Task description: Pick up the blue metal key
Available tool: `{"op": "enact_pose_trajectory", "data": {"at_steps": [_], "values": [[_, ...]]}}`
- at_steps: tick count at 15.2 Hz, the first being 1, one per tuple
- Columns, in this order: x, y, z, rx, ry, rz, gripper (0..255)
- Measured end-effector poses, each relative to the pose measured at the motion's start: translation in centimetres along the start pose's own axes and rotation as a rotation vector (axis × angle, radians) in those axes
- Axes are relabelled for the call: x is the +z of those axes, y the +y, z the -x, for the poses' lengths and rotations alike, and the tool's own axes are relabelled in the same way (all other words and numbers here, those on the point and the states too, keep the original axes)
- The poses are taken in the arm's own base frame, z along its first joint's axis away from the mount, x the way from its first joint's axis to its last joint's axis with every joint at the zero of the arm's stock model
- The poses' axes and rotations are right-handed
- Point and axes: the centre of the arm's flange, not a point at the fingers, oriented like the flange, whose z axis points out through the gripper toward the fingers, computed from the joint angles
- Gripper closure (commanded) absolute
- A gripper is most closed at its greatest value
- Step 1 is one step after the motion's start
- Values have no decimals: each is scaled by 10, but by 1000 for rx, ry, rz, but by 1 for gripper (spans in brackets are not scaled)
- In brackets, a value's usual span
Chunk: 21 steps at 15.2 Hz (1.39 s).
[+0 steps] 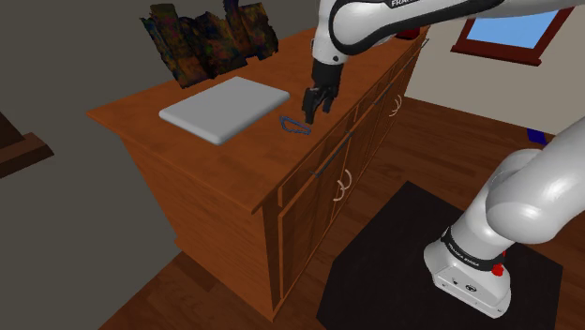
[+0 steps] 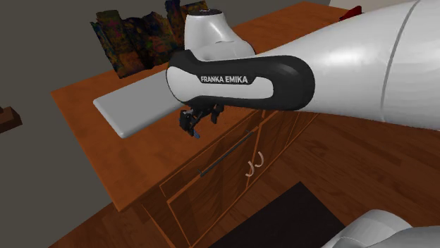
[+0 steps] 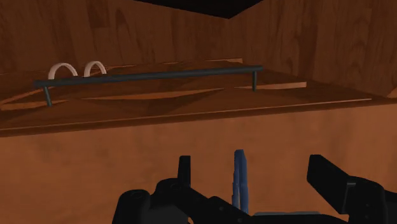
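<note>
Where the wood-grain desk [image 1: 178, 155] spans the middle of the shoulder view, its top runs from 8 o'clock toward 1 o'clock, with cupboard doors along the front face.

- White arm [image 1: 375, 28]: enters at 1 o'clock and bends down over the desk top. Its stand [image 1: 469, 277] sits at 4 o'clock on a black mat [image 1: 394, 272] on the wooden floor.
- Grey slab [image 1: 225, 108]: lies flat on the desk top, near the middle.
- Dark mottled objects [image 1: 211, 37]: stand along the back edge, at 12 o'clock from the slab.
- Window [image 1: 506, 33]: on the wall at 2 o'clock.
- Long dark bar handle [image 3: 149, 76]: in the wrist view, on the cupboard front beyond the desk edge. Two pale loop handles [image 3: 62, 69] sit beside one end of it.
- Gripper [image 1: 317, 105]: black, pointing down, close over the desk top near the front edge, at 3 o'clock from the slab. Whether it touches the top cannot be told.
- Fingers [image 3: 184, 168]: in the wrist view they stand well apart and clasp nothing.
- Blue key [image 1: 294, 125]: lies flat on the desk top between the slab's corner and the front edge, just beside the gripper at its 8 o'clock in the shoulder view. In the wrist view it shows as a narrow blue strip in the gap between the fingers, clear of both.
</note>
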Motion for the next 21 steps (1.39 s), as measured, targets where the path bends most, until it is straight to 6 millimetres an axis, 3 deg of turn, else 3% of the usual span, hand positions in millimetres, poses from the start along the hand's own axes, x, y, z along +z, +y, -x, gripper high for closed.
{"op": "enact_pose_trajectory", "data": {"at_steps": [5, 14, 15, 21], "values": [[27, -7, -58, -54, 21, 6, 0], [71, -10, -65, -65, 25, 7, 0], [72, -10, -65, -65, 26, 7, 255], [73, -9, -65, -64, 28, 7, 255]]}}
